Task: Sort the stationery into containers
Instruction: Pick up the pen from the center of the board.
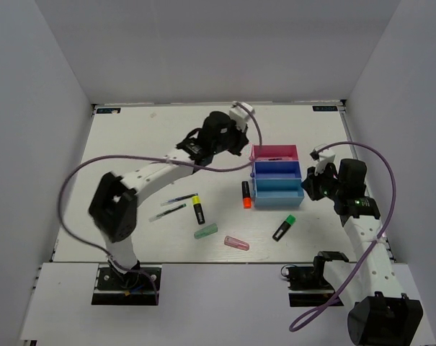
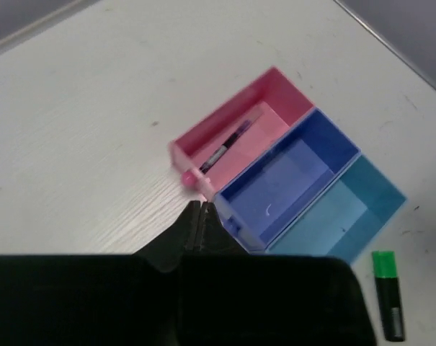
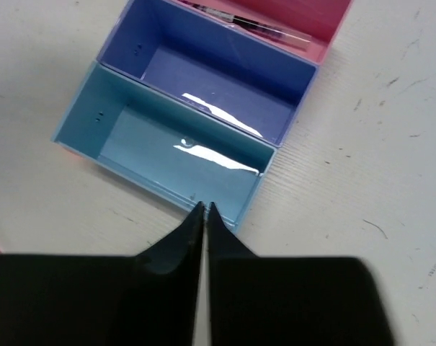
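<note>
The joined containers stand right of centre: a pink bin [image 1: 274,153], a dark blue bin [image 1: 275,171] and a light blue bin [image 1: 277,192]. A dark blue pen [image 2: 227,145] lies in the pink bin [image 2: 275,108]. Both blue bins [image 3: 218,72] [image 3: 167,155] hold nothing. My left gripper [image 1: 241,148] is shut and empty, with its tip [image 2: 201,209] at the pink bin's left end. My right gripper [image 1: 307,186] is shut and empty, with its tip [image 3: 205,207] over the light blue bin's right end. On the table lie an orange-ended highlighter [image 1: 246,194], a green-ended one [image 1: 284,228], and a yellow-ended one [image 1: 198,209].
Two thin pens [image 1: 179,200] [image 1: 167,213] lie left of the yellow-ended highlighter. A green capsule [image 1: 205,231] and a pink capsule [image 1: 237,243] lie near the front. White walls close in the table on the left, back and right.
</note>
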Robot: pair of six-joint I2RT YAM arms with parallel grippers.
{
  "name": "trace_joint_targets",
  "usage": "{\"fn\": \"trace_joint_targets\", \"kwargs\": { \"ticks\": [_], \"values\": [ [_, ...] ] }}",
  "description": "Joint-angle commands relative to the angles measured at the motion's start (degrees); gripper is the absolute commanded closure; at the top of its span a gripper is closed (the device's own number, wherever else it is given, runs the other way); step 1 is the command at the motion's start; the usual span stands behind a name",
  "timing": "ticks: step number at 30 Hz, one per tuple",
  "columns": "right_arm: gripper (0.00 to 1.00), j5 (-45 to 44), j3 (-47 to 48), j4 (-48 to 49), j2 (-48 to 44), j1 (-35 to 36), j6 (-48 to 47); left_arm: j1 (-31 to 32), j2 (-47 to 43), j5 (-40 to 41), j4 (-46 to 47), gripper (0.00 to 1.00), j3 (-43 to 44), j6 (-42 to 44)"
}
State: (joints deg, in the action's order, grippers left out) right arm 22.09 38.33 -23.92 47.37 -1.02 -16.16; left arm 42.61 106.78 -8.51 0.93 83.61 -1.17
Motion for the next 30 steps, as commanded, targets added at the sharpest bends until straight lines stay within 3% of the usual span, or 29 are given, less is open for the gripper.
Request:
{"fn": "trace_joint_targets", "kwargs": {
  "ticks": [1, 2, 3, 4, 5, 7, 8, 11, 14, 16, 17, 18, 19, 20, 21, 22, 23, 24, 25, 26, 27, 28, 30],
  "values": [
    [0.8, 4.5, -0.1, 0.6, 0.4, 0.3, -1.9, -0.7, -13.4, 24.1, -27.4, 0.98, -1.0, -17.0],
    [0.73, 5.8, 0.3, 0.3, 0.9, 0.3, -1.9, -2.4, -16.7, 29.4, -32.4, 0.85, -1.7, -24.9],
    [0.68, 6.2, 0.6, -0.3, 1.6, 0.4, -1.9, -5.2, -17.8, 31.0, -44.1, 0.6, -3.9, -29.4],
    [0.64, 6.5, 0.8, -0.4, 1.8, 0.6, -1.9, -6.5, -19.0, 32.4, -46.3, 0.56, -8.2, -33.8],
    [0.59, 6.8, 1.0, -0.4, 2.3, 0.7, -1.7, -10.1, -21.2, 30.4, -47.5, 0.54, -10.8, -42.8],
    [0.56, 7.0, 1.3, -0.7, 2.7, 0.8, -1.2, -16.7, -24.5, 25.2, -48.6, 0.49, -19.8, -48.4],
    [0.54, 7.1, 1.3, -0.5, 2.8, 0.8, -1.2, -18.2, -24.9, 21.2, -48.2, 0.47, -21.8, -55.3],
    [0.48, 7.8, 1.1, -0.6, 2.9, 0.8, -0.7, -22.9, -24.4, 12.6, -45.3, 0.44, -26.8, -59.4],
    [0.31, 11.0, 0.6, -0.7, 3.7, 0.8, -2.7, -23.0, -23.4, 9.0, -41.0, 0.44, -25.2, -50.6],
    [0.28, 20.2, 1.3, -3.7, 5.6, 2.9, -8.2, -22.8, -23.5, 3.1, -39.1, 0.49, -23.6, -40.5],
    [0.33, 23.0, 1.7, -4.8, 6.4, 3.7, -10.8, -22.9, -24.2, 1.5, -38.6, 0.53, -23.5, -37.9],
    [0.56, 26.8, 3.0, -5.6, 8.0, 5.5, -15.8, -22.7, -26.1, -0.4, -37.9, 0.62, -23.8, -27.3],
    [0.73, 26.8, 5.2, -8.0, 10.5, 7.6, -16.6, -22.5, -28.4, -1.4, -38.5, 0.84, -24.9, -24.5],
    [0.9, 24.8, 6.5, -8.1, 13.6, 8.7, -16.4, -21.7, -31.6, 0.1, -40.0, 0.91, -25.5, -22.4],
    [1.0, 23.4, 8.2, -9.3, 15.6, 9.8, -15.5, -21.3, -33.4, 2.1, -40.5, 0.92, -26.2, -17.2],
    [1.0, 20.7, 14.6, -10.7, 17.9, 13.3, -15.1, -20.8, -37.1, 6.1, -41.6, 0.92, -29.4, -15.6],
    [1.0, 18.6, 17.0, -14.2, 24.6, 14.6, -13.9, -21.1, -41.3, 6.2, -41.7, 0.84, -30.7, -13.2],
    [0.92, 18.0, 21.3, -15.3, 27.0, 17.4, -12.3, -20.8, -43.3, 6.5, -41.5, 0.74, -31.8, -11.6],
    [0.88, 14.1, 25.0, -15.9, 28.8, 21.5, -11.3, -20.9, -49.2, 6.6, -41.6, 0.57, -35.9, -10.7],
    [0.88, 12.7, 26.2, -16.2, 33.2, 23.2, -9.3, -21.0, -51.1, 6.1, -40.9, 0.12, -37.4, -10.3],
    [0.85, 11.0, 28.3, -15.5, 34.4, 28.0, -7.1, -21.0, -52.7, 6.1, -41.0, 0.04, -38.7, -10.3],
    [0.76, 3.4, 29.9, -14.6, 36.8, 32.9, -4.6, -20.8, -55.9, 6.2, -41.2, 0.0, -41.8, -10.2],
    [0.56, -1.8, 33.1, -13.2, 43.2, 39.4, -2.0, -20.7, -59.4, 10.2, -42.6, 0.0, -43.6, -10.4]
  ]
}}
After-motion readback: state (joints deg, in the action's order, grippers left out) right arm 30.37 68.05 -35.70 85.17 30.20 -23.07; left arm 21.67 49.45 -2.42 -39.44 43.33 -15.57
